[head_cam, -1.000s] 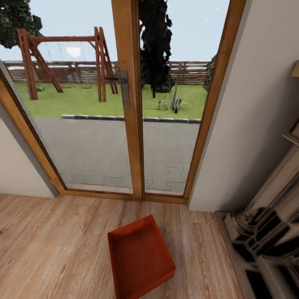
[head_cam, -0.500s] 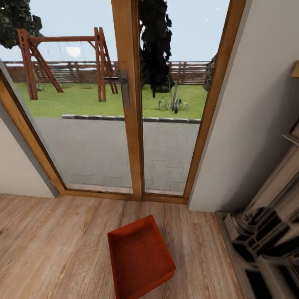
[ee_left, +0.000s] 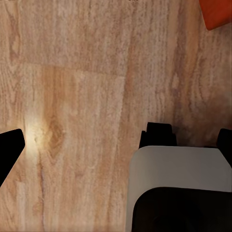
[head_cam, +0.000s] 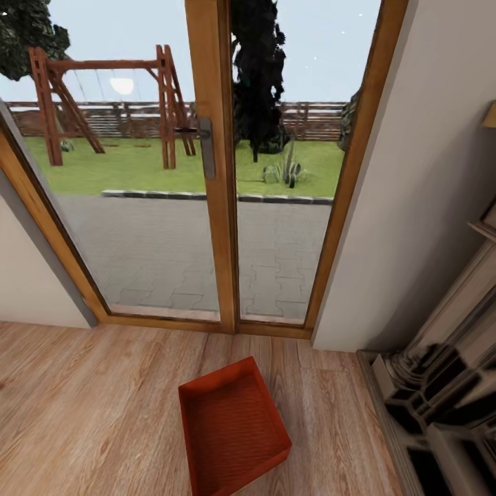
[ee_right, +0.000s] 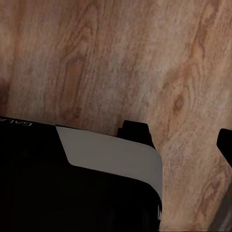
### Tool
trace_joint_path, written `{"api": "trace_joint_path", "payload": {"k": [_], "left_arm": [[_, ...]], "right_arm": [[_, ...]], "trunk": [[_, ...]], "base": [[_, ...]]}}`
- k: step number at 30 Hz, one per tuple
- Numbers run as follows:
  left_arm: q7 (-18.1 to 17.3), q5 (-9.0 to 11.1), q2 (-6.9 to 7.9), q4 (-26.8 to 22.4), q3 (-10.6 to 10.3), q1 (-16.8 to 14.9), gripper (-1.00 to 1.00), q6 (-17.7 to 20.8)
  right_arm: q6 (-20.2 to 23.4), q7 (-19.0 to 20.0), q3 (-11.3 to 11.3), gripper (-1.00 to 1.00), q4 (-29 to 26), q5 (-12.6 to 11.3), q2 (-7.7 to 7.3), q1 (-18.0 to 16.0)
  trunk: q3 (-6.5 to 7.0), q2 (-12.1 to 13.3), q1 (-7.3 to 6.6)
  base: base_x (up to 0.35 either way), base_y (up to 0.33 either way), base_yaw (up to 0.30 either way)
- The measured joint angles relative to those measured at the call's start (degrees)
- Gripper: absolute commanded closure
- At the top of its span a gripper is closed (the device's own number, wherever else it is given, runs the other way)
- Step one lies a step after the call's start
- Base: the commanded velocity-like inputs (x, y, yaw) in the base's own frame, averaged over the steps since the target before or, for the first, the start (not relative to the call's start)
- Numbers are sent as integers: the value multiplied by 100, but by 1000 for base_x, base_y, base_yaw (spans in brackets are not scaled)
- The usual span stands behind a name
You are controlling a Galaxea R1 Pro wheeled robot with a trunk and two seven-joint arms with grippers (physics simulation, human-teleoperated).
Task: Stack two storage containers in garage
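Your left hand (ee_left: 183, 137) hangs over the wood-plank floor (ee_left: 82, 96), its dark fingers (ee_left: 158, 134) spread apart with nothing between them; an orange-red corner of a bin (ee_left: 218, 13) shows at the edge of that wrist view. Your right hand (ee_right: 181, 137) also hovers over bare planks, fingers parted and empty. From your head camera, one storage bin (head_cam: 231, 427) lies open-side up on the floor, in front of the wood-framed glass doors (head_cam: 210, 165). A pale cabinet (head_cam: 448, 393) stands to its right.
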Motion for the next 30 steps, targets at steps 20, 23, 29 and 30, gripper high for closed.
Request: {"api": "trace_joint_path", "payload": {"k": [20, 23, 29, 30], "left_arm": [[-12, -25, 33, -4010, 691, -57, -100, 4501], [-12, -37, 13, -4628, 879, -58, -100, 4921], [-15, -14, -23, -5163, 1085, -193, -100, 5284], [-15, -12, -34, -5173, 1089, -215, -100, 5298]], "right_arm": [[4353, -48, 88, -100, -4563, 274, 15, -7], [4901, -45, 186, -100, -5120, 431, 28, -90], [5365, -49, 513, -100, -5612, 503, 136, -558], [5378, -49, 540, -100, -5609, 503, 144, -622]], "trunk": [[1, 0, 0], [1, 0, 0], [1, 1, 0], [1, 1, 0]], "base": [[0, 0, 0], [0, 0, 0], [0, 0, 0], [0, 0, 0]]}}
